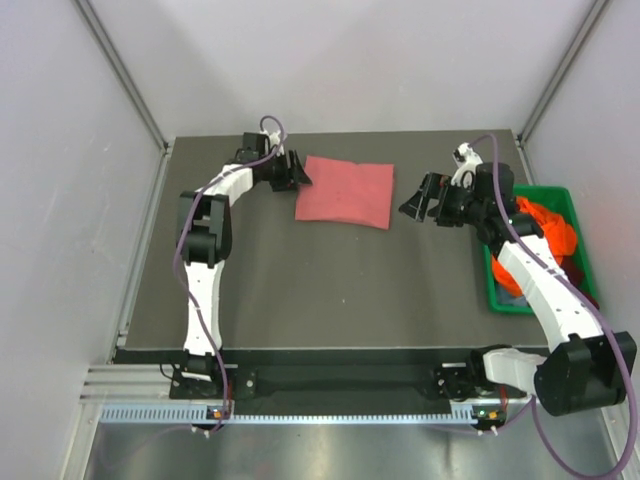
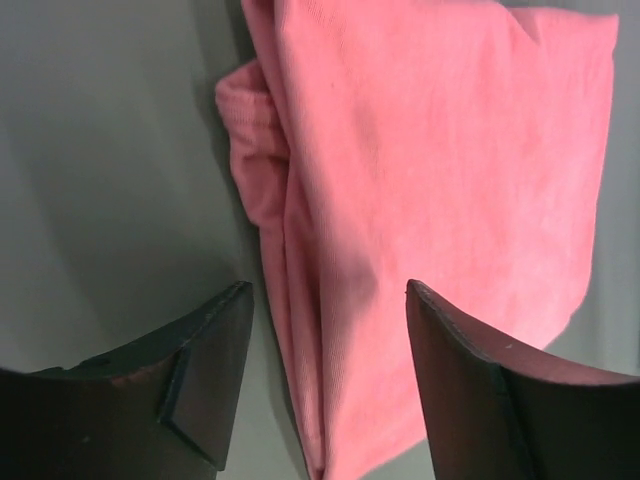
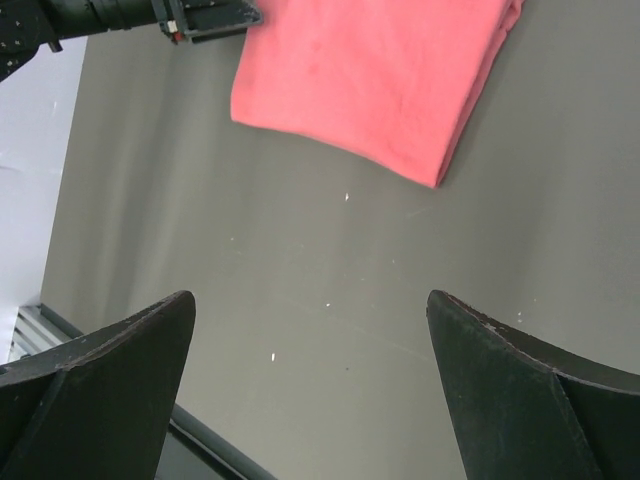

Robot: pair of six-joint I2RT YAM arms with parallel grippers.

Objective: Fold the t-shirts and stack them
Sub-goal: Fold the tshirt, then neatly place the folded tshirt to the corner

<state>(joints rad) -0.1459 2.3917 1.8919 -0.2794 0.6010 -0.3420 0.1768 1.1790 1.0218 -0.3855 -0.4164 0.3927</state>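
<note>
The left gripper (image 1: 299,173) had its jaws part-way apart. One finger (image 2: 205,370) was over bare table and the other over cloth, with the left edge of the folded salmon-pink t-shirt (image 1: 345,192) lying loose between them. That shirt lay flat at the far middle of the dark table (image 1: 330,290). The right gripper (image 1: 415,203) hung spread wide above bare tabletop, just right of the shirt and apart from it. Beyond it, at the table's right edge, a bright orange t-shirt (image 1: 545,225) was heaped in a green bin (image 1: 512,306).
</note>
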